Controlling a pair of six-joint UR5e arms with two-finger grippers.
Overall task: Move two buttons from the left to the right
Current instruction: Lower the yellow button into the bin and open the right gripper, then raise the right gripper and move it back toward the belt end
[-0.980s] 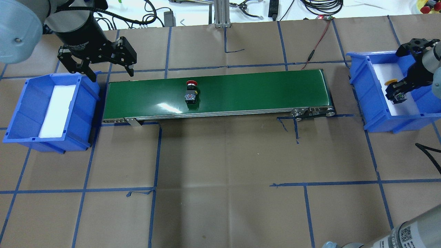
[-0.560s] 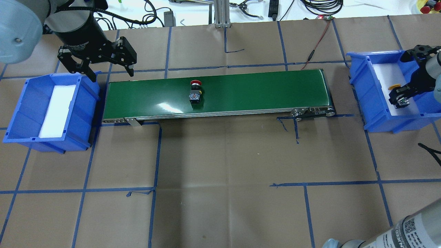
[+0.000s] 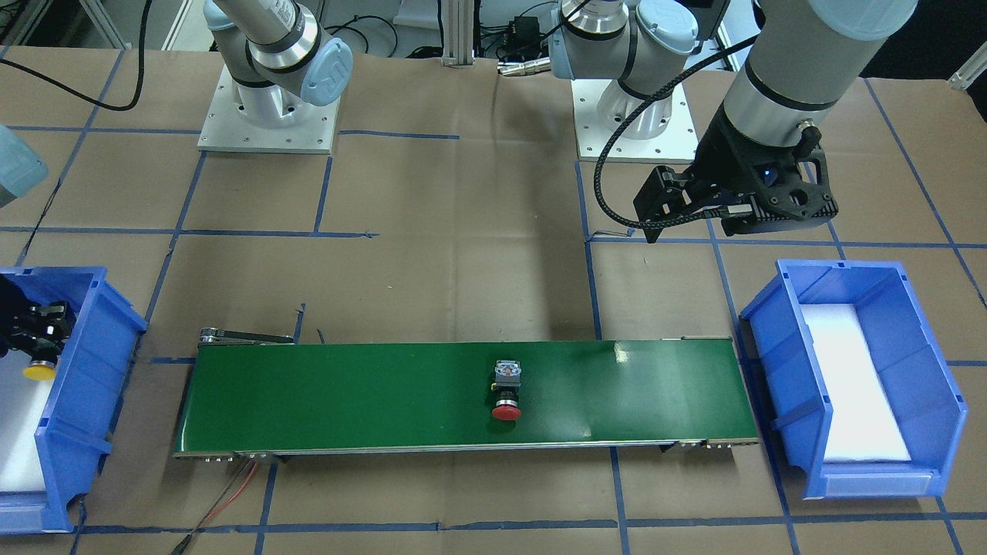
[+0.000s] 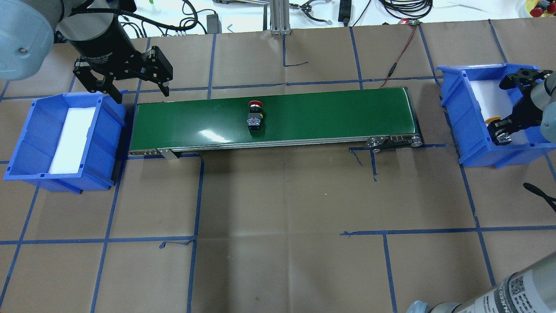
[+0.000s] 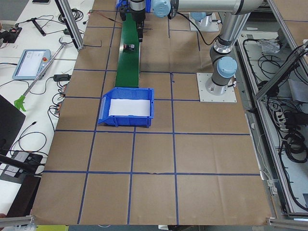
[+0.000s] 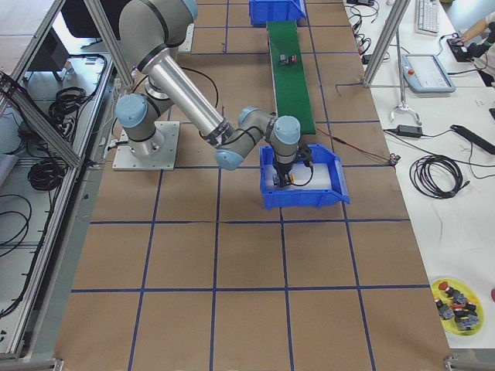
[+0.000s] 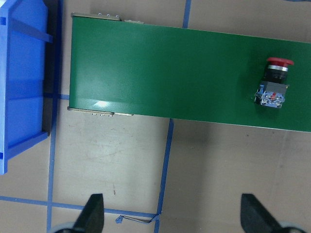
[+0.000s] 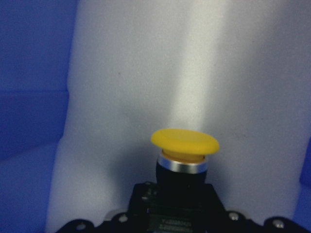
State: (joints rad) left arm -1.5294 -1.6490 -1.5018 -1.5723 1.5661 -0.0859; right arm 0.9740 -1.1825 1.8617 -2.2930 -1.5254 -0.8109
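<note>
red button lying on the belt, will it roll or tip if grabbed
The red button lies on its side on the conveyor belt, so tipping seems unlikely. Its round cap might let it pivot, but the squarish contact block should stop a roll. It looks small and hard-bodied, so probably light and stiff in a grip.

A brown paper-covered desk [image 4: 282, 195] is ruled into squares by blue tape lines [image 4: 87, 240]. A silver aluminium post [image 4: 279, 17] stands at its far edge. Alongside, a white side bench [image 6: 464, 116] carries coiled black cables [image 6: 433, 174].
</note>
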